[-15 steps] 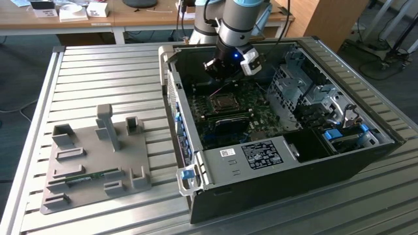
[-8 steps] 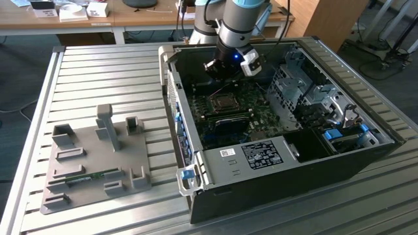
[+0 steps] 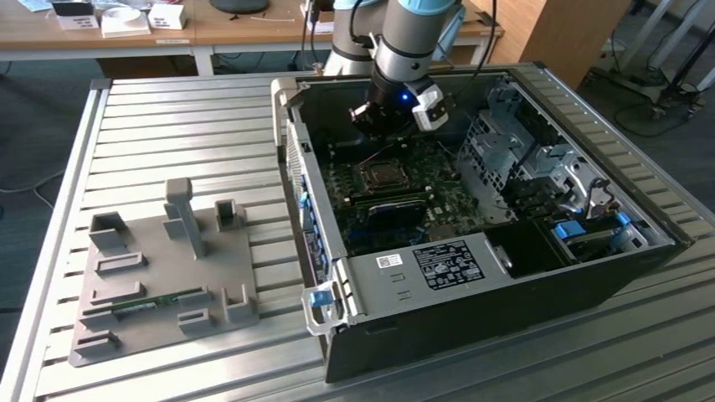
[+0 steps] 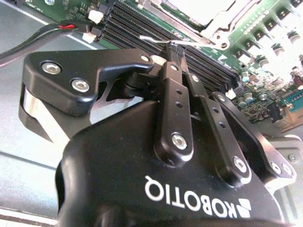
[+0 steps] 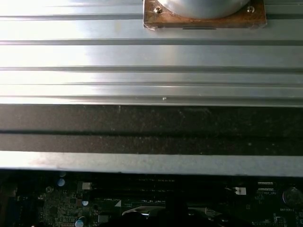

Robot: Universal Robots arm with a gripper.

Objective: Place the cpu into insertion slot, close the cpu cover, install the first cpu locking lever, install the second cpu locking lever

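Gripper (image 4: 174,47) closed narrow beside the insertion slot (image 3: 362,178)

The fingers are seen pinched together, seemingly on a thin, springy steel-wire locking lever (image 4: 154,39); glare leaves contact uncertain. The cpu (image 3: 383,175), flat and fragile, is seated in the slot under the stiff silver cpu cover (image 4: 215,21). The lever is judged slippery and best gripped near its free end.

Exterior view looks down — second wrist view close on motherboard (image 4: 236,45) (image 5: 52,208).

The arm (image 3: 404,46) points down, its pincer (image 4: 174,48) closed tight.
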